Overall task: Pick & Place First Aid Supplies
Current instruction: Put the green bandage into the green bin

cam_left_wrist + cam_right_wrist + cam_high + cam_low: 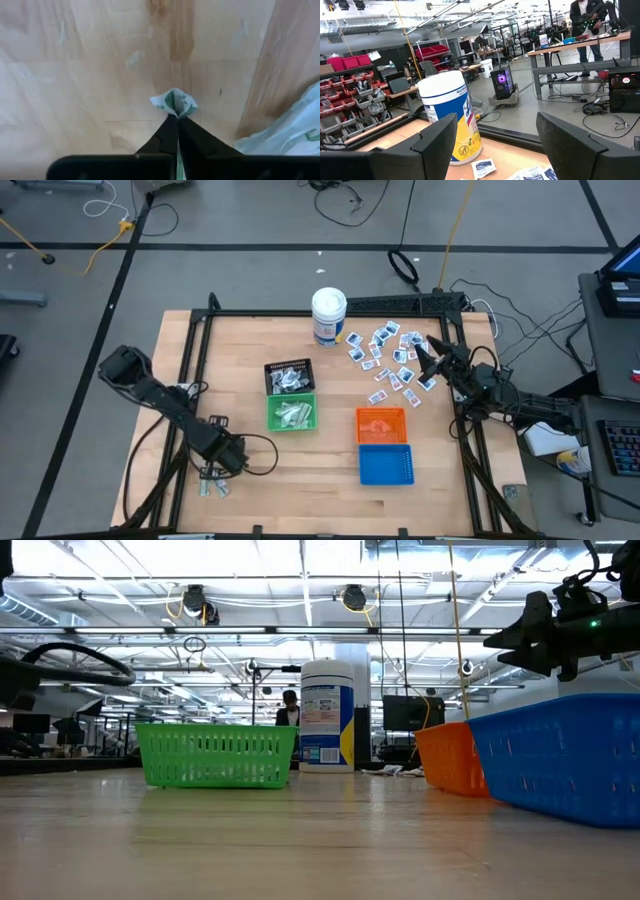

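A: Left gripper [176, 120]?
B: Pinched on a white-green packet [174, 102], near table [250, 480] front-left corner.
A: Right gripper [495, 145]?
B: Spread, holding nothing, over the scattered packets [390, 360] near the canister [328, 315].

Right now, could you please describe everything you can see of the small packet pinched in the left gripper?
The small crumpled white packet with green print is pinched at one end between the shut fingers of the left gripper. Its free end fans open just above the pale wooden table, near the table's front left corner. More wrapped packets lie close beside it.
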You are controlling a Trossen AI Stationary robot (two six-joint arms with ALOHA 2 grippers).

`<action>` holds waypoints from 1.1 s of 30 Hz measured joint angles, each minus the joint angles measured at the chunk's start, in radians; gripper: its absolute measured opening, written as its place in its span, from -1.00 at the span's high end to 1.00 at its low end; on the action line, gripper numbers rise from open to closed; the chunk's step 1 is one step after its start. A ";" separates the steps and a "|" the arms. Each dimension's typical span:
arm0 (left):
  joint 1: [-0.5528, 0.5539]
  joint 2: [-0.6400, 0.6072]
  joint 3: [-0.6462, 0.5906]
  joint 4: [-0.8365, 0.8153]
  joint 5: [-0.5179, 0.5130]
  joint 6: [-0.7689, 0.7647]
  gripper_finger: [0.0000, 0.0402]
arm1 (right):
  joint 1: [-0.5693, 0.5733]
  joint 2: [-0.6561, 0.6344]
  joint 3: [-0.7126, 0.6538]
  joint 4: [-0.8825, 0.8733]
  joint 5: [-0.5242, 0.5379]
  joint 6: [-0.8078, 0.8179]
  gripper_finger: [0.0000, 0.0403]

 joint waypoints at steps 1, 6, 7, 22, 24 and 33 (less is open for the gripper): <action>0.003 -0.008 0.003 -0.004 -0.007 -0.007 0.96 | 0.000 0.000 0.000 0.000 0.000 0.000 -0.33; 0.029 -0.104 0.032 -0.084 -0.017 -0.019 0.98 | 0.000 0.000 0.000 0.000 0.000 0.000 -0.33; 0.036 -0.125 0.038 -0.103 -0.011 -0.020 0.98 | 0.000 0.000 0.000 0.000 0.000 0.000 -0.33; 0.167 -0.289 0.088 -0.334 -0.075 -0.025 0.99 | 0.000 0.000 0.000 0.000 0.000 0.000 -0.33; 0.207 -0.242 0.114 -0.335 -0.088 0.019 0.99 | 0.000 0.000 0.000 0.000 0.000 0.000 -0.33; 0.395 0.006 0.309 -0.334 -0.103 0.192 1.00 | 0.000 0.000 0.000 0.000 0.000 0.000 -0.33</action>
